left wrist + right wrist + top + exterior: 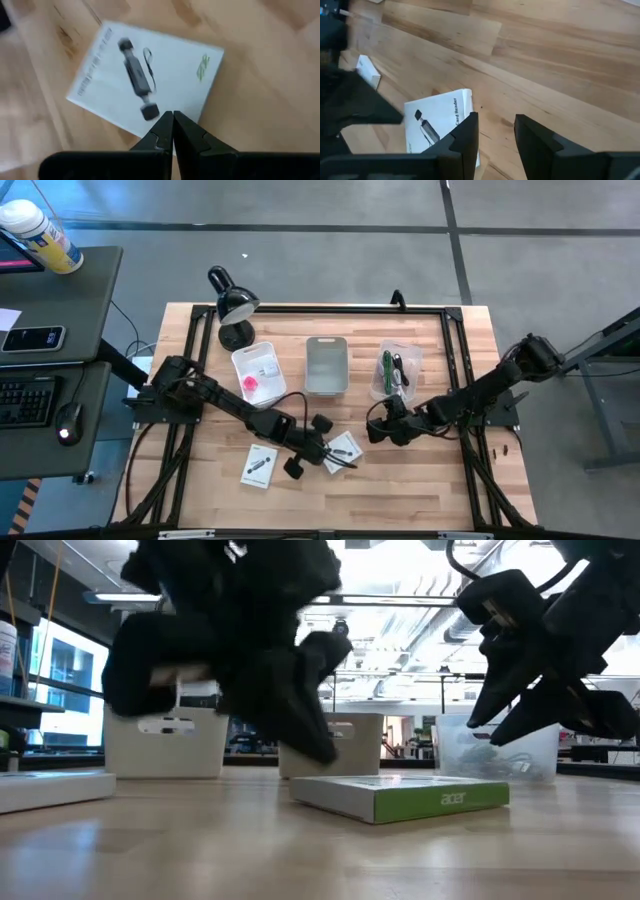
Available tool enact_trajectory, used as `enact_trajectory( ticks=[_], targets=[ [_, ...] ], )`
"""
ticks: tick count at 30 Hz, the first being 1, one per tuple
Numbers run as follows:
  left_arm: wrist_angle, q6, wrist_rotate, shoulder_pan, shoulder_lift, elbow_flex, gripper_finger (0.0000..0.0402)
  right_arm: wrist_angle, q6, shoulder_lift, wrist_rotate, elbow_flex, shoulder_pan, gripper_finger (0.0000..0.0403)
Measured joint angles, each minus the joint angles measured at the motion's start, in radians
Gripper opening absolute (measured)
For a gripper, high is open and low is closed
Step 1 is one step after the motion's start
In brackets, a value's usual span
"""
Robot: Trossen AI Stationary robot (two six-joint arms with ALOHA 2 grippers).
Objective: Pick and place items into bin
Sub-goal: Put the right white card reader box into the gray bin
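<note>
Packets are what this moment turns on: two white flat card-reader packets lie on the wooden table [440, 480], one [344, 451] near the middle front and a second [259, 465] well to its left. The first packet lies flat with its printed face up and a green edge toward the low camera.

Left gripper [173, 120] hovers just above this packet's near edge, its two dark fingers pressed together to a point and holding nothing. Right gripper [495, 131] hangs to the packet's right, fingers parted by a moderate gap and empty, aimed across the bare wood toward the same packet.

Behind the packets stand three bins in a row: a white bin [258, 372] holding a pink cube [249, 384] and a small white piece, a grey bin [326, 365] in the middle, and a clear bin [394, 367] holding green and black cords [390, 370]. A black desk lamp [234, 305] stands at the table's back left.

My reading is that the pick of the nearer packet is in hand but no grasp exists yet. With fingers closed, the left gripper would need to open before it can take the thin packet by its edges, or it may be nudging it toward the right gripper.

The left arm stretches low from the table's left side, the right arm reaches in low from the right.
</note>
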Motion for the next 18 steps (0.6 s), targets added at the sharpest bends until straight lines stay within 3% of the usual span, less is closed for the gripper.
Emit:
enact_trajectory(
  ticks=[11, 18],
  targets=[
    [0.015, -0.041, 0.044, -0.012, -0.028, 0.002, 0.0000, 0.023, 0.000, 0.000, -0.006, 0.000, 0.000, 0.0116],
    [0.016, -0.077, 0.017, -0.026, -0.023, 0.003, 0.0000, 0.080, -0.015, 0.026, -0.026, 0.000, 0.000, 0.0116]
  ],
)
